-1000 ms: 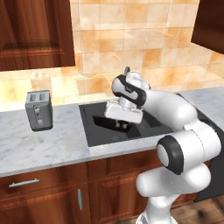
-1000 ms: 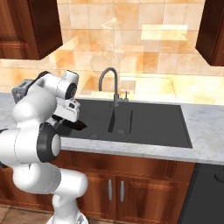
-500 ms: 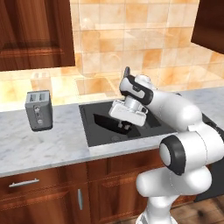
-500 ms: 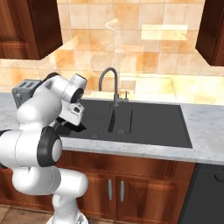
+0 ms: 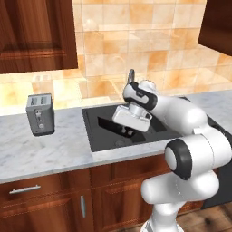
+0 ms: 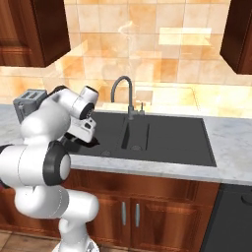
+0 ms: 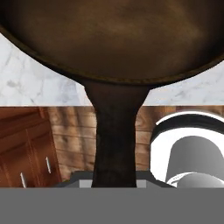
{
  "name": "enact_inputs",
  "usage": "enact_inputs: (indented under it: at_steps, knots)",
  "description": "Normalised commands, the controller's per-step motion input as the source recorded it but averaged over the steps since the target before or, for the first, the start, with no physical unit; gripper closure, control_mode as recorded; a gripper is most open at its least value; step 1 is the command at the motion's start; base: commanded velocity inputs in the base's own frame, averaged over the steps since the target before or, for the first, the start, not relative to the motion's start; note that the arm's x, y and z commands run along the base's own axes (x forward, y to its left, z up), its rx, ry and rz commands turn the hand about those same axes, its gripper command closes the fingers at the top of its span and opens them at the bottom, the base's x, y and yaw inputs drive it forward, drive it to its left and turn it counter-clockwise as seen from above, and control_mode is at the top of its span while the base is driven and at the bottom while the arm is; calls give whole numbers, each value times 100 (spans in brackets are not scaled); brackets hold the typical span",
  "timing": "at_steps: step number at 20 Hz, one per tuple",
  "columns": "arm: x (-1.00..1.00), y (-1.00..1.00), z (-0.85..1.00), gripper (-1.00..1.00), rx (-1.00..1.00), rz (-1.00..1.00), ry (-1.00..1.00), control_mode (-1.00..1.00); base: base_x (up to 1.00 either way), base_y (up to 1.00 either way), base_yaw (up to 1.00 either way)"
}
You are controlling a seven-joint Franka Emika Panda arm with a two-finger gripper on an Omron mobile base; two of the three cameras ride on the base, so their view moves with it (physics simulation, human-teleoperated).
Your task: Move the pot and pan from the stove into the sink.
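The pan [image 7: 113, 35], a dark skillet with a brownish inner face, hangs from my gripper [image 7: 116, 179], which is shut on its long black handle [image 7: 116, 131]. In the left base view the gripper [image 5: 128, 128] holds the pan [image 5: 108, 123] low over the left part of the dark sink [image 5: 149, 129]. In the right base view the gripper [image 6: 88, 139] and the pan [image 6: 78, 142] are at the left end of the sink [image 6: 167, 138], beside the tall tap [image 6: 125, 93]. The pot and the stove are out of view.
A grey toaster [image 5: 41, 114] stands on the white marble counter [image 5: 45, 149] left of the sink; it also shows behind my arm as the toaster [image 6: 27, 101]. Wooden cabinets run below the counter and hang on the wall above.
My hand has come down a little with the pan, lower over the sink's left end. The grip on the handle is the same.
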Motion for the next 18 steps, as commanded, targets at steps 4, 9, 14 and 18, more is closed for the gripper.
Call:
enact_inputs:
  at_steps: [4, 9, 14, 18]
  knots:
    - [22, 0, -23, 100, 0, -3, -5, -100, 0, 0, 0]
    - [29, 0, -19, 100, 0, -1, -1, -100, 0, 0, 0]
    - [40, 1, -20, 100, 0, -2, 0, -100, 0, 0, 0]
    - [48, 7, -21, 100, 0, 0, 0, -100, 0, 0, 0]
